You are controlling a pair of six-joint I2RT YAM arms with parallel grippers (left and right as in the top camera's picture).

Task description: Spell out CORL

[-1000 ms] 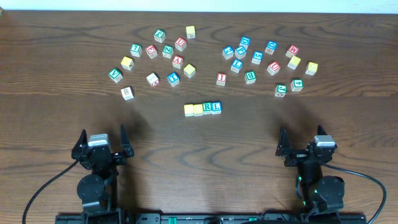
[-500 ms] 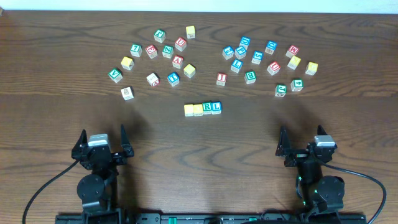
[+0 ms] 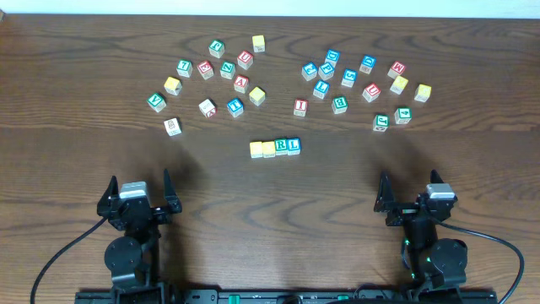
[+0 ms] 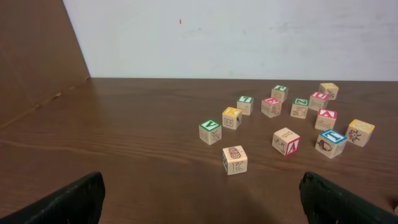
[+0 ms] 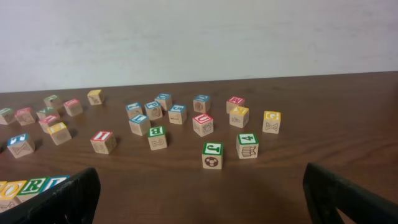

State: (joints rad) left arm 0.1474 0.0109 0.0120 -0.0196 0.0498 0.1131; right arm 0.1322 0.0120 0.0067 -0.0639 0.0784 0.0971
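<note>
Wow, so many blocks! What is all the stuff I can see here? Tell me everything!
CORL row: four cubes, two yellow-topped, one green R, one blue L; side by side, middle of the table.
left bunch of cubes: thirteen, mixed red, green, blue and yellow; far side, left.
right bunch of cubes: fourteen, same mixed colours; far side, right.
table: one, dark brown wood; under everything.
wall: one, white; behind the table.
left claw: one, black, open, empty; near edge, left.
right claw: one, black, open, empty; near edge, right.

CORL row [image 3: 275,148] at middle of table [image 3: 84,169] | left cluster [image 3: 241,83] behind it | right cluster [image 3: 348,78] behind it
</note>
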